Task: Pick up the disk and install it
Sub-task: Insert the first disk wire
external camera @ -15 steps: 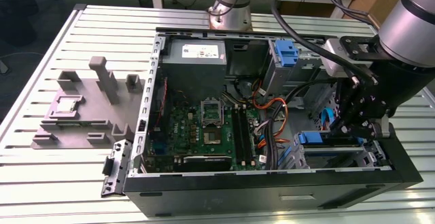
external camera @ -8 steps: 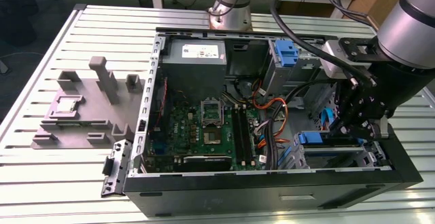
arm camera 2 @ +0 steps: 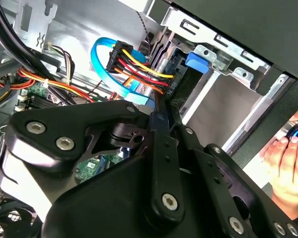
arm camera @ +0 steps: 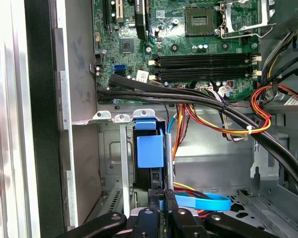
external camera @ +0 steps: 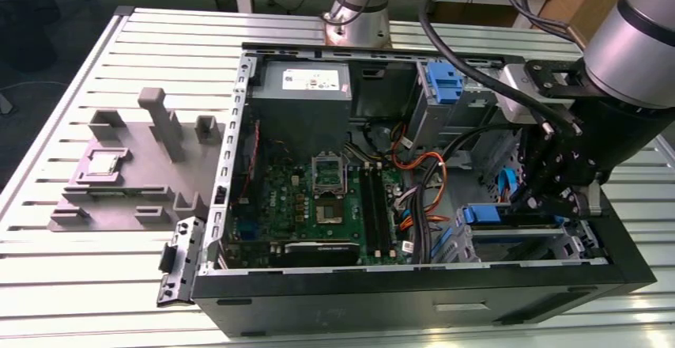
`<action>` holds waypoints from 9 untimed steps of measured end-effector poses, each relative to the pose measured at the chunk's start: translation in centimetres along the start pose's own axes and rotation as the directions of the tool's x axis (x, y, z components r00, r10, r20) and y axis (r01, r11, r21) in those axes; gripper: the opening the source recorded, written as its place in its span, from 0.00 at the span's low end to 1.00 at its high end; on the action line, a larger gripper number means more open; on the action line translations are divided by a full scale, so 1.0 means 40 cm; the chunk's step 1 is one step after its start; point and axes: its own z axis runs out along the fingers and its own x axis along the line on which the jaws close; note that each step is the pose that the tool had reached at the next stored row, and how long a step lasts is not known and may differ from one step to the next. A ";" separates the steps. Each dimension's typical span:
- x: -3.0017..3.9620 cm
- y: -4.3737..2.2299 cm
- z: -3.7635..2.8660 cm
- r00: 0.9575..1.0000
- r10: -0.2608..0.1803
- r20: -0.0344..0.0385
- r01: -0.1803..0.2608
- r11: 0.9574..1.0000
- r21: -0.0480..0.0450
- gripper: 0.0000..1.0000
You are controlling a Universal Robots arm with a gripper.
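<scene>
The disk (arm camera: 150, 148) stands on edge in the drive bay at the case's front corner, with its blue carrier bracket facing the first wrist view. In the second wrist view it is a dark slab (arm camera 2: 180, 84) with a blue tab, lying behind power and data cables. In the exterior view its blue bracket (external camera: 488, 214) sits in the bay at the view's right. My gripper (arm camera: 162, 194) (arm camera 2: 159, 115) (external camera: 548, 206) is down inside the case with its fingers closed together. Their tips are against the disk's near end.
The open computer case (external camera: 422, 281) lies on a slatted table, with the motherboard (external camera: 316, 198) and thick cable bundles (arm camera: 228, 124) beside the bay. A grey fixture (external camera: 137, 166) sits at the exterior view's left. A person's hand (arm camera 2: 288, 148) rests outside the case wall.
</scene>
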 end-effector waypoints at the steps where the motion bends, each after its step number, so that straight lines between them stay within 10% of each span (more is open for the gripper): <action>1: 0.000 0.000 0.000 1.000 0.000 0.000 0.000 1.000 0.000 0.16; 9: 0.000 0.000 0.002 1.000 0.000 0.001 0.000 1.000 0.000 0.24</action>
